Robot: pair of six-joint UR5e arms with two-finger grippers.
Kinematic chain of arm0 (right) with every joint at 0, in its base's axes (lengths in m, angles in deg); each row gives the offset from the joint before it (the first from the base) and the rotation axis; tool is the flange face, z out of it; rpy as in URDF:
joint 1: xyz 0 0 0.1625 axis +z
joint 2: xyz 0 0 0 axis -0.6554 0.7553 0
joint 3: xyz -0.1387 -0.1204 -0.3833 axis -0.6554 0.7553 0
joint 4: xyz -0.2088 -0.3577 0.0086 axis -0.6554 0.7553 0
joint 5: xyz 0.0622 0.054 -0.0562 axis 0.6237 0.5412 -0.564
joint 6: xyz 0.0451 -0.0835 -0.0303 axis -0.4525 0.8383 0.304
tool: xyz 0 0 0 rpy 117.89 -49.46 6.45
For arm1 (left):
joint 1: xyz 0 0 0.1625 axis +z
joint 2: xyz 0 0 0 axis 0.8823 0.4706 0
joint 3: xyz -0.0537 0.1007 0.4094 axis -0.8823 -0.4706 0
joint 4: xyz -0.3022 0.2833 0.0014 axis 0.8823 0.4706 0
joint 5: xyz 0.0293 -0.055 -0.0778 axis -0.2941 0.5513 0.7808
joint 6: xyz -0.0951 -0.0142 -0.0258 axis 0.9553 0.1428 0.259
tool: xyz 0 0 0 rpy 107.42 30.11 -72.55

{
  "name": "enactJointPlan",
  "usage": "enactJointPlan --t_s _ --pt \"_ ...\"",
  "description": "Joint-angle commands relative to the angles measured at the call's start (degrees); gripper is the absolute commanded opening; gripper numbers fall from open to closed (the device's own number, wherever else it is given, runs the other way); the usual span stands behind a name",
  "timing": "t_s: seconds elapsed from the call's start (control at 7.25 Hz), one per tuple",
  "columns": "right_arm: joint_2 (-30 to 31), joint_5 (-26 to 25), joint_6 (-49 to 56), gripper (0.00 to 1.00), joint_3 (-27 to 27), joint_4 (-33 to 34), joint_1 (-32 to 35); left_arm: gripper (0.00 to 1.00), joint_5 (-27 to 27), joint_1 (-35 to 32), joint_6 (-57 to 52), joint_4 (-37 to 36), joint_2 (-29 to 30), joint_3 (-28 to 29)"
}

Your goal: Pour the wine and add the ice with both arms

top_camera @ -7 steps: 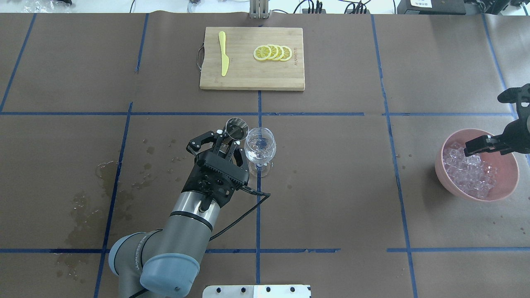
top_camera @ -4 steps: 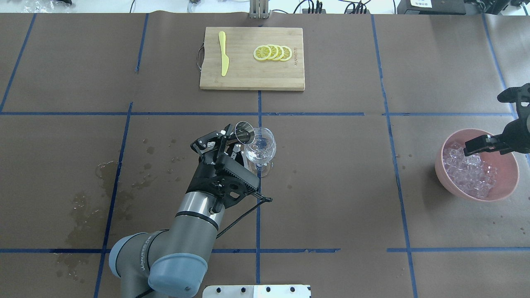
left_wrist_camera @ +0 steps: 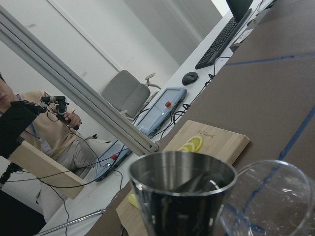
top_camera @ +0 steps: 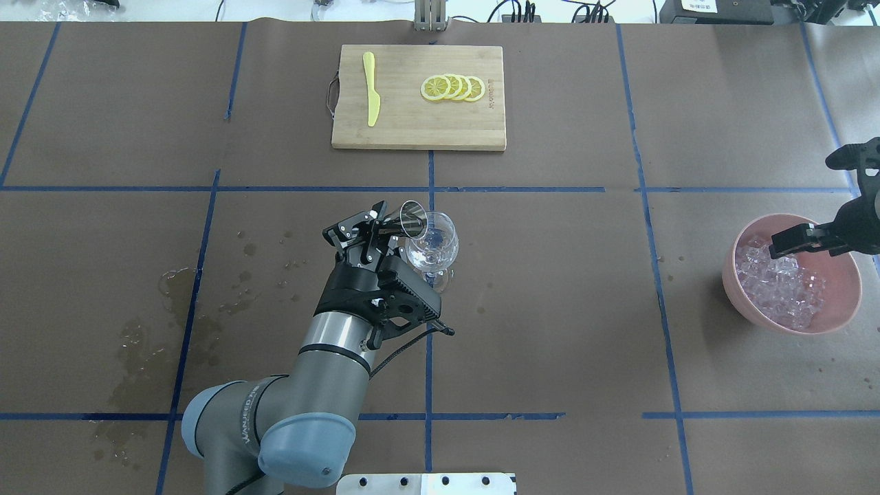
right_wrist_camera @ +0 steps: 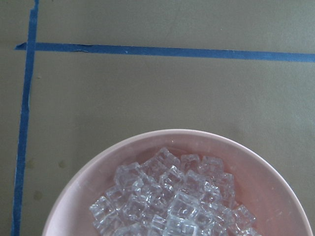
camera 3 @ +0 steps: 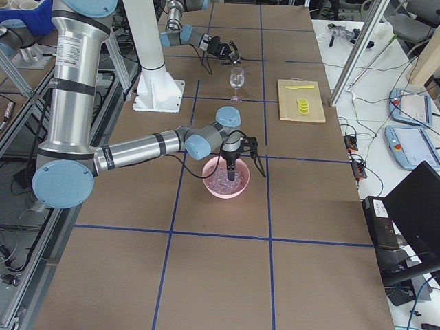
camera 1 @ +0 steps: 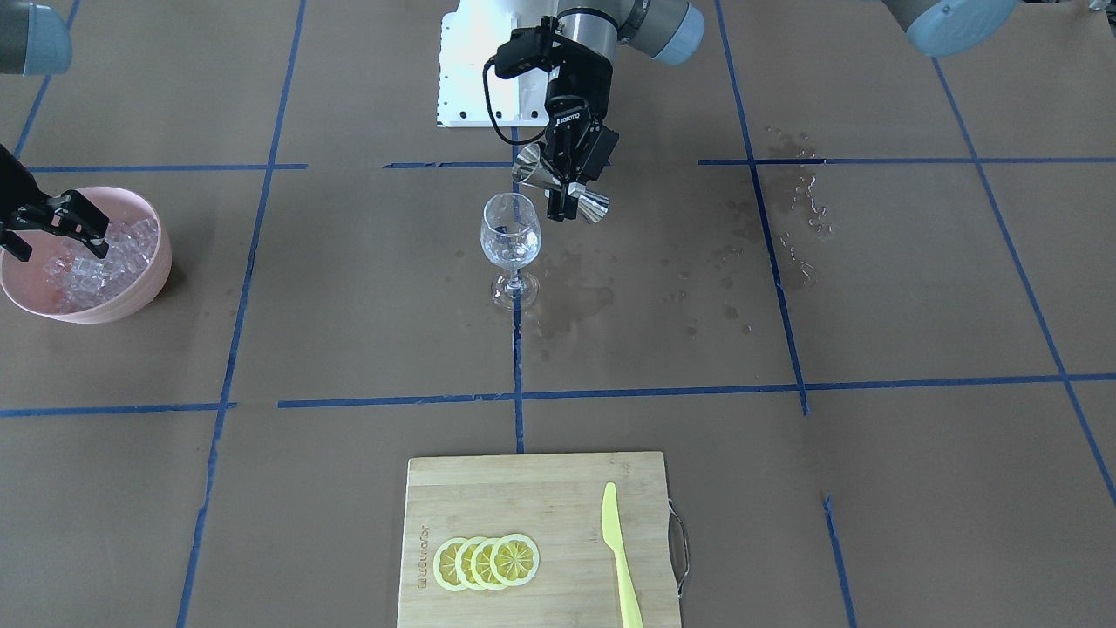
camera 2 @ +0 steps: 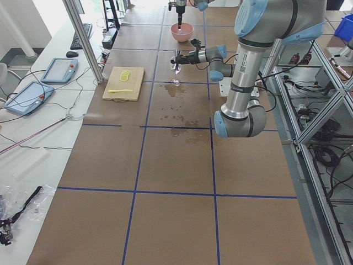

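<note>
Steel jigger tipped at the glass, ice heaped in its bowl.

Near the desk's left edge, wet blotches darken the matte brown paper, which is gridded in blue tape. At mid-desk the left gripper pinches a shiny double-cone jigger at its waist, mouth tilted over the rim of the clear stemmed glass; the wine cannot be made out in either. At the far edge a bamboo board carries a yellow knife and lemon slices. Near the right edge the right gripper, fingers spread, hovers over glassy ice cubes in a smooth pink bowl. Only the left wrist and right views show an office chair.
</note>
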Motion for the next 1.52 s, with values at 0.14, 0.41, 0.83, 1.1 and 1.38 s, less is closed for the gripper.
enactJointPlan --t_s 0.14,0.41,0.83,1.1,1.38 --pt "0.0 0.0 0.0 1.0 -0.2 0.0 0.0 0.0 -0.1 -0.9 -4.4 -5.9 0.9 -0.1" --pt "0.0 0.0 0.0 1.0 -0.2 0.0 0.0 0.0 -0.2 -1.2 -6.9 -8.3 1.6 -0.1" --pt "0.2 0.0 0.0 1.0 -0.6 -0.1 0.0 0.0 -0.2 -1.5 -10.1 -11.5 2.3 -0.1" --pt "0.3 0.0 0.0 1.0 -0.6 0.0 0.0 0.0 -0.3 -2.0 -12.2 -13.7 2.5 -0.3" --pt "0.2 0.0 0.0 1.0 -0.6 0.0 0.0 0.0 -0.6 -2.1 -15.3 -15.9 3.0 -0.9"
